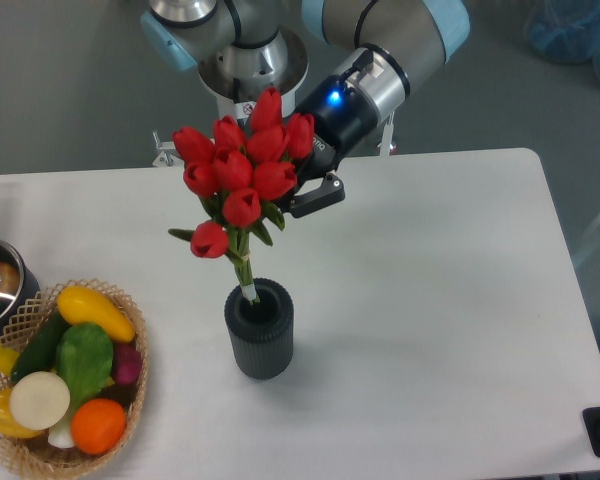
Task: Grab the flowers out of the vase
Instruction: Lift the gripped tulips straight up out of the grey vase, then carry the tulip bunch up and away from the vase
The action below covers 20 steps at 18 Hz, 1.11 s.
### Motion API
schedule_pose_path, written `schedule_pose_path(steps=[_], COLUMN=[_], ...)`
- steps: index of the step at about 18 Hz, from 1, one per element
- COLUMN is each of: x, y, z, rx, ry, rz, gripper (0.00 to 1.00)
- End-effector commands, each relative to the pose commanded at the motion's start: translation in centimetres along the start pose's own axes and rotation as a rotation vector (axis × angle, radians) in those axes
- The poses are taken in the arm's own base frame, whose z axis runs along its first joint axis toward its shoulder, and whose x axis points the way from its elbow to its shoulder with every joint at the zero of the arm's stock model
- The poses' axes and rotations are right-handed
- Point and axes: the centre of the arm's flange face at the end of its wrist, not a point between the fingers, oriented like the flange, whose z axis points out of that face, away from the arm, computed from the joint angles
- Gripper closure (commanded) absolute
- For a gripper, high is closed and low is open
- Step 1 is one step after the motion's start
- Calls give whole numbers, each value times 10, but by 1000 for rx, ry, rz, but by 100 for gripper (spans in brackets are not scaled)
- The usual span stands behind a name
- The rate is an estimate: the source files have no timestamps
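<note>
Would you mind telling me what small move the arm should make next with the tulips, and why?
Probably a little more straight lift. The end effector grips the red tulip bouquet, but the stem tip sits right at the ribbed grey vase mouth, so moving sideways now might catch the rim.

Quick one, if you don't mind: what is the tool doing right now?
Tool: closed on the flowers, holding them with the stem tips just at the vase mouth.

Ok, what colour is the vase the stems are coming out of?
Dark grey with vertical ribs; the vase shows clearly in the fixed camera view, below the flowers.
</note>
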Motion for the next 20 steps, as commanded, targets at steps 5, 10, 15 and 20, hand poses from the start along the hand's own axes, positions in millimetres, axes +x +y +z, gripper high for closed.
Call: schedule_pose_path(steps=[5, 10, 15, 20], x=[-8, -29, -45, -62], y=[-1, 9, 5, 23], z=[-23, -70, -124, -181], rx=[0, -23, -42, -170], ry=[-47, -147, -258, -392], rz=[-7, -22, -11, -36], gripper=[59, 59, 59, 59])
